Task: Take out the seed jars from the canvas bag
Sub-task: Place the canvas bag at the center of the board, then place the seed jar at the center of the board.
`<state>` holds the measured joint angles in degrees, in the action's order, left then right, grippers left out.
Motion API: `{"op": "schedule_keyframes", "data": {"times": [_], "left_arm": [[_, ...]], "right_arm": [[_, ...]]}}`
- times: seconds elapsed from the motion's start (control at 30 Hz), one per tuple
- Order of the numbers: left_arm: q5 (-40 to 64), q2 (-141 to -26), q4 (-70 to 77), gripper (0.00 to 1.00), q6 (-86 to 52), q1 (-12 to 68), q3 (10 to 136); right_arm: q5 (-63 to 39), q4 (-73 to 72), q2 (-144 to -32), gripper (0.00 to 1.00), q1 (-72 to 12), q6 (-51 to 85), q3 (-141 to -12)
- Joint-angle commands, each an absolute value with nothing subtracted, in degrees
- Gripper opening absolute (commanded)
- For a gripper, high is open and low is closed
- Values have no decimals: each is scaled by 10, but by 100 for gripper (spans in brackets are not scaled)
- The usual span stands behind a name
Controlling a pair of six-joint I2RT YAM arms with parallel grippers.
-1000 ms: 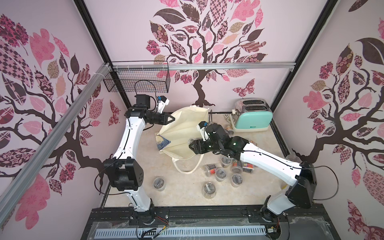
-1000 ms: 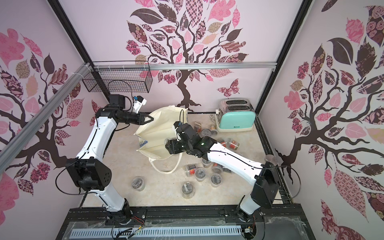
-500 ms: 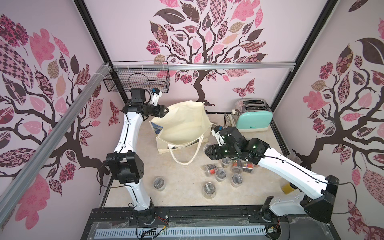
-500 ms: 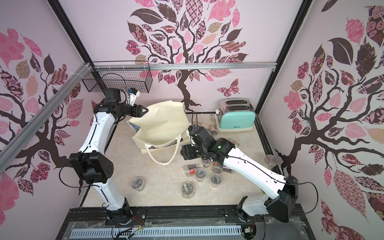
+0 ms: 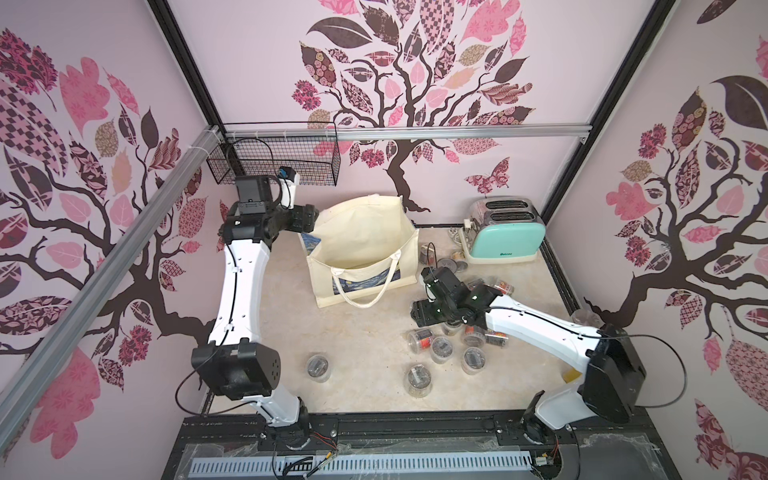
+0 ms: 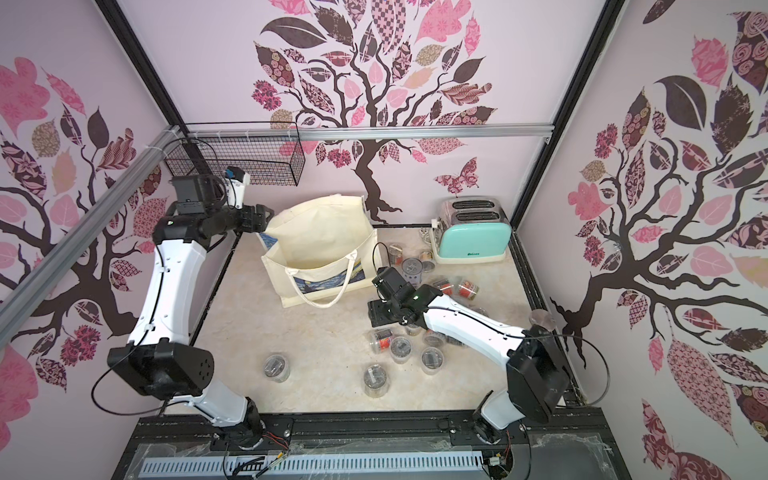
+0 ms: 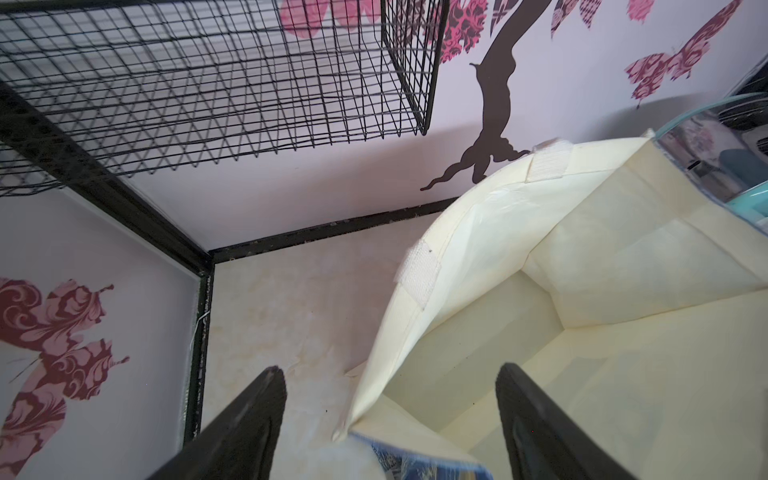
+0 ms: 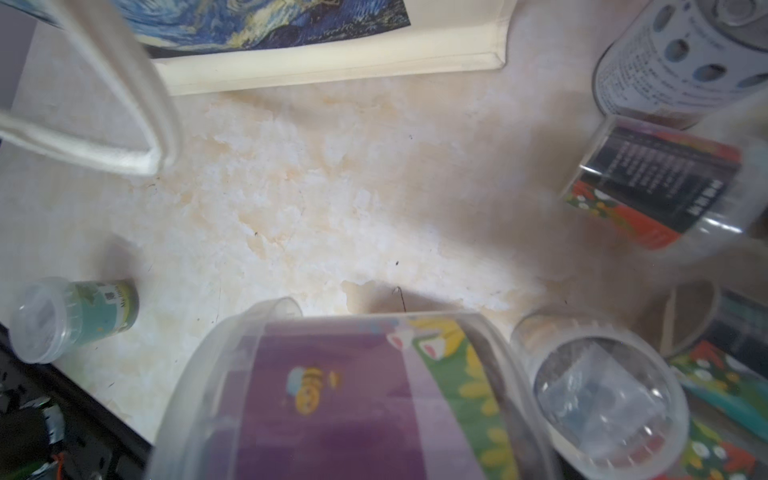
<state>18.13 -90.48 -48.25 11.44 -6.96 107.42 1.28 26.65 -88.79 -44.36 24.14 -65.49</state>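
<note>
Since left gripper [image 7: 390, 369] stands spread, canvas bag [image 5: 361, 245] corner loose between fingers [image 7: 249, 415], bag at frame centre stands unsupported; may slump. Right gripper [image 5: 424, 313], right of centre, seems clamped on purple-packet jar [image 8: 353, 395], fingers hidden. Seed jars [image 5: 441, 347] crowd table [image 5: 353, 332] beneath and lower right: release there could knock neighbours rolling. Bag interior looks empty from here.
</note>
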Motion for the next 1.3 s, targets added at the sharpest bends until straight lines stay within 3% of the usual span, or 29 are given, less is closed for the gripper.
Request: {"op": "schedule_keyframes", "data": {"times": [0.0, 0.17, 0.43, 0.63, 0.87, 0.97, 1.27], "left_arm": [[252, -860, -562, 82, 122, -95, 1046], [355, -772, -576, 82, 61, -173, 932], [327, -683, -589, 83, 88, -220, 771], [307, -667, -592, 83, 101, -229, 690], [424, -662, -617, 86, 232, -229, 627], [445, -658, -601, 87, 256, -229, 599], [458, -662, -361, 89, 183, -217, 462]], "right_arm": [[29, 199, -939, 64, -432, 222, -652], [47, 149, -995, 65, -417, 215, -636], [73, 81, -1039, 70, -412, 217, -610], [108, 74, -1032, 81, -410, 207, -616], [141, 59, -942, 88, -410, 208, -584], [168, 40, -874, 97, -410, 194, -556], [315, -171, -670, 99, -408, 60, -360]]}}
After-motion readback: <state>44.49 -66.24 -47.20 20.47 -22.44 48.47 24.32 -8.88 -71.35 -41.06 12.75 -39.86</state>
